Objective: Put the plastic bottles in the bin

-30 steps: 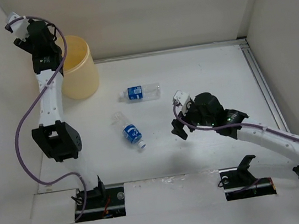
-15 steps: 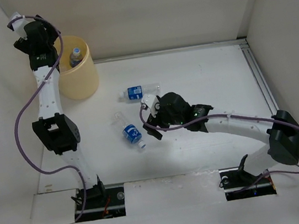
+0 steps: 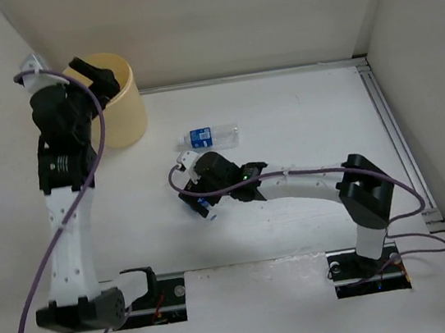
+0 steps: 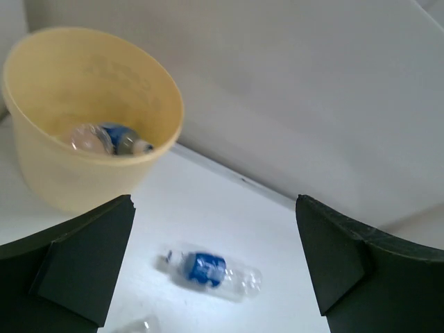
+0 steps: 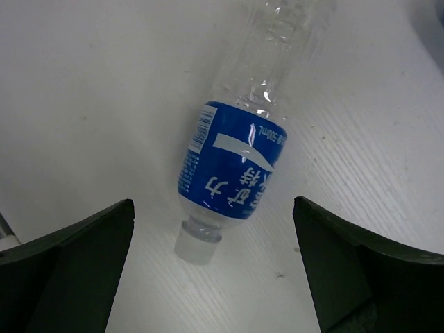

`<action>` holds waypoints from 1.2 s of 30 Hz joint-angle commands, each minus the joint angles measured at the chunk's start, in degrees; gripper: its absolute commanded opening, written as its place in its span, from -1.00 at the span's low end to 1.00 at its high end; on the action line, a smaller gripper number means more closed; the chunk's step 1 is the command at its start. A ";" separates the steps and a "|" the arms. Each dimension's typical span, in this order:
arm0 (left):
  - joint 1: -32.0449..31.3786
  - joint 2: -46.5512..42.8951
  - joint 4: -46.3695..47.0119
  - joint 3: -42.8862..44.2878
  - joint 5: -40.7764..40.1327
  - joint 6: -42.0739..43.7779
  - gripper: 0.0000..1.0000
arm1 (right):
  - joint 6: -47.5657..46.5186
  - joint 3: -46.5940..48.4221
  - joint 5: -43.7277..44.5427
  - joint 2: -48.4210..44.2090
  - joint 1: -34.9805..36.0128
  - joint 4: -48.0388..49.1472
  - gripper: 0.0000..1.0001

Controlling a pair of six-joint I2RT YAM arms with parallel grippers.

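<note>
The bin [image 3: 122, 118] is a pale yellow bucket at the back left, and the left wrist view shows a blue-labelled bottle [image 4: 111, 139] lying inside the bin [image 4: 62, 180]. My left gripper [image 3: 91, 80] hovers by its near rim, open [image 4: 214, 208] and empty. Two plastic bottles lie on the table. The far one [image 3: 211, 137] [image 4: 208, 270] is in full view. The near one [image 3: 204, 209] is mostly covered by my right gripper [image 3: 201, 193]. That gripper [image 5: 213, 205] is open, with its fingers on either side of and above the bottle's cap end [image 5: 232, 170].
White walls close in the table at the back and left. Leaning panels [image 3: 428, 63] and a metal rail [image 3: 390, 118] run along the right side. A clear edge of another bottle [image 4: 135, 325] peeks in at the bottom of the left wrist view.
My left gripper has opened over the bin, a bottle now lies inside it, and the arm has drawn back toward me. My right arm has swept left over the near bottle.
</note>
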 commanded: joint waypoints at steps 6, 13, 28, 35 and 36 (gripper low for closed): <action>-1.66 -19.63 -4.76 -19.51 6.69 -0.93 1.00 | 9.12 8.75 13.13 7.72 1.98 -3.69 1.00; -1.66 -25.53 -11.89 -20.13 9.67 0.74 1.00 | 10.70 15.52 10.87 16.95 1.46 -6.34 1.00; -1.66 -30.02 -9.46 -28.21 14.48 2.13 1.00 | 13.25 -0.17 8.92 9.26 0.31 0.50 -1.00; -1.66 -26.78 4.94 -39.82 32.94 0.74 1.00 | 2.63 -11.54 1.72 -13.60 -4.34 6.85 -1.00; -1.66 -26.25 6.28 -40.35 34.27 0.21 1.00 | 2.62 -11.55 3.28 -15.19 -4.35 5.81 -1.00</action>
